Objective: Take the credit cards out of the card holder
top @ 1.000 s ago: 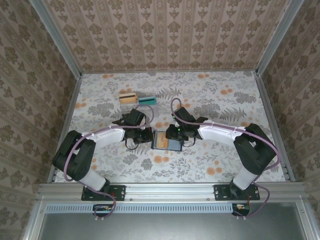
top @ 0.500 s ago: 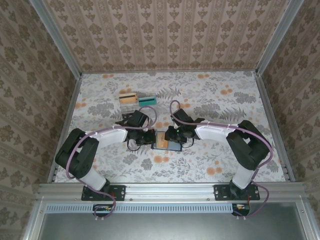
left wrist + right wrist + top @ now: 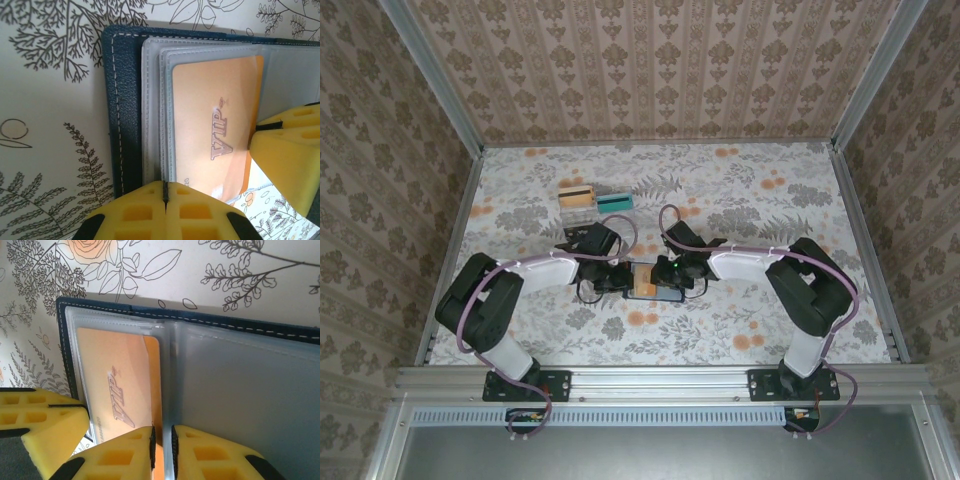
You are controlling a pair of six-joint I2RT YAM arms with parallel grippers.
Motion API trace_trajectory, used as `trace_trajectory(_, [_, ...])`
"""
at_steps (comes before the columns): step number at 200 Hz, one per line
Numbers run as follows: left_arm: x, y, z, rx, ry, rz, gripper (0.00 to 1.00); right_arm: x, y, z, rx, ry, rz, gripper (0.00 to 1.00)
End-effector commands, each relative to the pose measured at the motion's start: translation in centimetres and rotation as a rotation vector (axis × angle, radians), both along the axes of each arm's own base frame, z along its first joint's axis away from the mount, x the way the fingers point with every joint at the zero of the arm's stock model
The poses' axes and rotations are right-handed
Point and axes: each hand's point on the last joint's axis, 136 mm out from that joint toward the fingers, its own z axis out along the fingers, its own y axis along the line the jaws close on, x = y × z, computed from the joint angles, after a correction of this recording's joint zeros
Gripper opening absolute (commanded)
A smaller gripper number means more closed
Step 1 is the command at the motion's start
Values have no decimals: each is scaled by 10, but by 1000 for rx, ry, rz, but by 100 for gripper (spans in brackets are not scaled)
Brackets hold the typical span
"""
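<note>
Both arms have drawn in closer over the open card holder (image 3: pixel 652 291), which lies flat between the two grippers. The right gripper (image 3: pixel 162 445) has narrowed to a thin slit on the edge of the orange card (image 3: pixel 117 380) in the holder's clear pocket. The left gripper (image 3: pixel 164 201) has its pads pressed tight together at the holder's edge, just beside that card, while a tan card (image 3: pixel 577 194) and a teal card (image 3: pixel 614 200) lie side by side well beyond the holder's far left corner.

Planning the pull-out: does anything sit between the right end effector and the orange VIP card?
Yes. The orange VIP card lies under a see-through pocket of the card holder, whose plastic covers its face. The right end effector is at the card's edge.
</note>
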Motion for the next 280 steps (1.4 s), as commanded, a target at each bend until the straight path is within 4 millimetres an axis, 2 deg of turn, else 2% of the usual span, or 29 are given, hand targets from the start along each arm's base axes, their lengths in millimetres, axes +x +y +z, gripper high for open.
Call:
trace_trajectory(1, [-6,1,-8,14,34,6,0,-6,-3,-14,4,46,-12,18])
trace_trajectory(83, [-8,-4,-9,7,41,-7,0,-2,7,-8,111,48,-23,17])
trace_trajectory(100, [-8,-4,-10,8,44,-6,0,-3,7,-6,121,49,-22,8])
trace_trajectory(111, [-9,-3,-10,11,47,-4,0,-4,4,-7,115,53,-28,0])
trace_trajectory(189, [-13,19,-27,103,95,61,0,-7,-33,-10,114,57,-91,0])
trace_trajectory(215, [-13,20,-27,106,97,65,0,-7,-38,-9,134,53,-96,0])
trace_trajectory(233, [-12,18,-25,99,95,60,0,-5,-34,-4,169,35,-85,0])
trace_trajectory(241, [-12,17,-24,93,94,57,0,-4,-30,-3,191,33,-77,10])
trace_trajectory(251, [-11,15,-24,86,94,51,0,-2,-24,-1,221,29,-68,15])
trace_trajectory(280, [-12,13,-23,82,94,42,0,3,-13,-1,263,26,-59,20])
